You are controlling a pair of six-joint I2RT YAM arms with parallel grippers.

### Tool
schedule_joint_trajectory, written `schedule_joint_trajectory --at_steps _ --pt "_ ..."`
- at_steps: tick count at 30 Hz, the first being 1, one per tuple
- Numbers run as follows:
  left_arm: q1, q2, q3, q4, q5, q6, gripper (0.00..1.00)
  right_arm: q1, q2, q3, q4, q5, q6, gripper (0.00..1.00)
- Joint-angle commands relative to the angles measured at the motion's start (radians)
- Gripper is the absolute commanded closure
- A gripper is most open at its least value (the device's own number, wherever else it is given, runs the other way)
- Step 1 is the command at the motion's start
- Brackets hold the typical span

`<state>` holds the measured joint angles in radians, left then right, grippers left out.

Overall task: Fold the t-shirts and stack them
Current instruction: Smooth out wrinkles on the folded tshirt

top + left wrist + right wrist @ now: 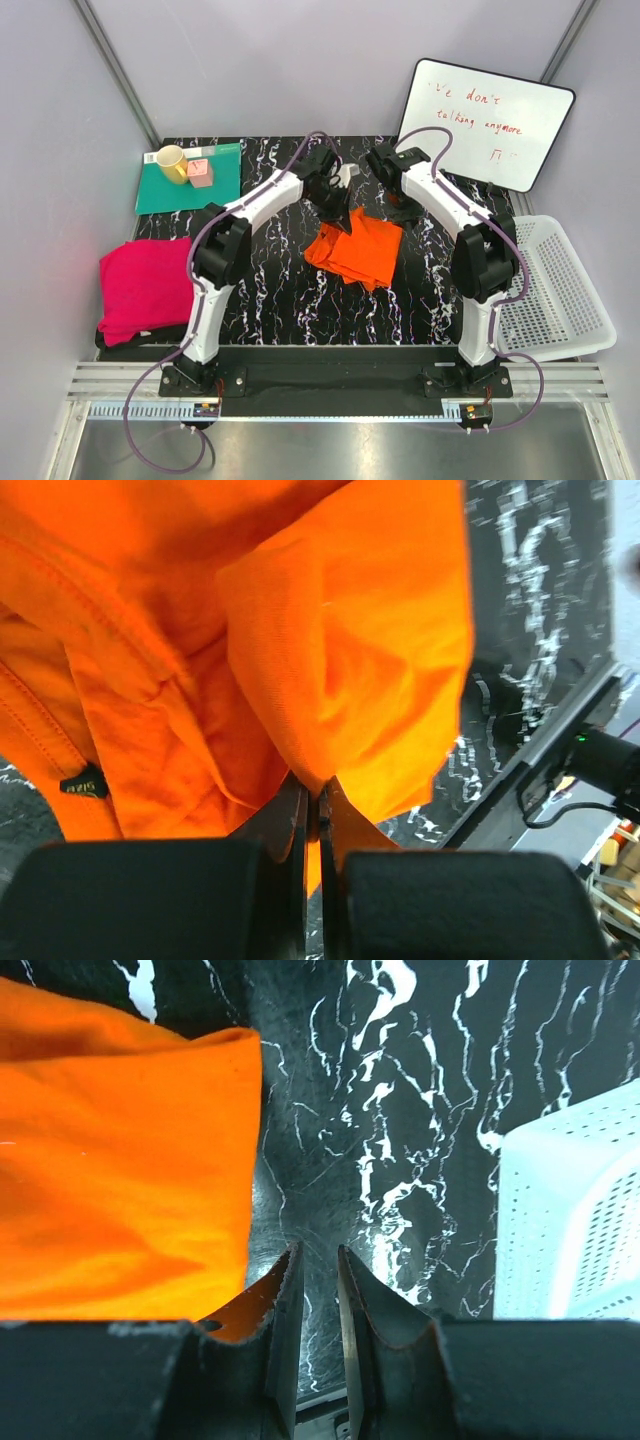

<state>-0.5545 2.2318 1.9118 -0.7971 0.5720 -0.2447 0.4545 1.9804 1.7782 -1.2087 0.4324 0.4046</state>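
Jaws tell it: we see the left gripper point(318, 802) clenched on a raised fold of the orange t-shirt point(358, 250), while the right gripper point(318, 1260) stands slightly parted just beside that shirt's edge, only tabletop showing between its fingers. Around them, the black marbled table point(290, 300) has a white perforated basket point(560, 300) at its right edge. The magenta t-shirt point(145, 285) lies folded at the left edge, well apart from the orange one at centre. On the far-left teal mat point(160, 195) stands a yellow mug point(172, 162).
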Motion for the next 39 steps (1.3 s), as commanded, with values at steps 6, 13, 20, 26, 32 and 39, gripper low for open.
schedule_joint_trajectory --at_steps 6,13,20,26,32,39 --pt "0.068 -0.132 0.072 0.012 0.019 -0.042 1.0 0.001 -0.003 -0.02 0.021 -0.086 0.037 0.73" --pt "0.169 -0.115 0.0 -0.007 -0.001 -0.03 1.0 0.001 0.015 -0.033 0.024 -0.113 0.039 0.73" --pt "0.185 -0.017 -0.034 -0.05 0.011 -0.03 0.33 0.001 0.041 -0.01 0.028 -0.135 0.039 0.72" --pt "0.191 -0.081 -0.057 -0.068 -0.035 -0.011 0.01 0.001 0.057 0.021 0.028 -0.146 0.034 0.7" --pt "0.212 -0.104 -0.105 -0.063 -0.018 -0.011 0.01 0.001 0.086 0.049 0.057 -0.195 0.036 0.68" --pt "0.22 -0.064 -0.171 -0.06 0.032 -0.025 1.0 0.003 0.175 0.188 0.104 -0.325 0.004 0.66"
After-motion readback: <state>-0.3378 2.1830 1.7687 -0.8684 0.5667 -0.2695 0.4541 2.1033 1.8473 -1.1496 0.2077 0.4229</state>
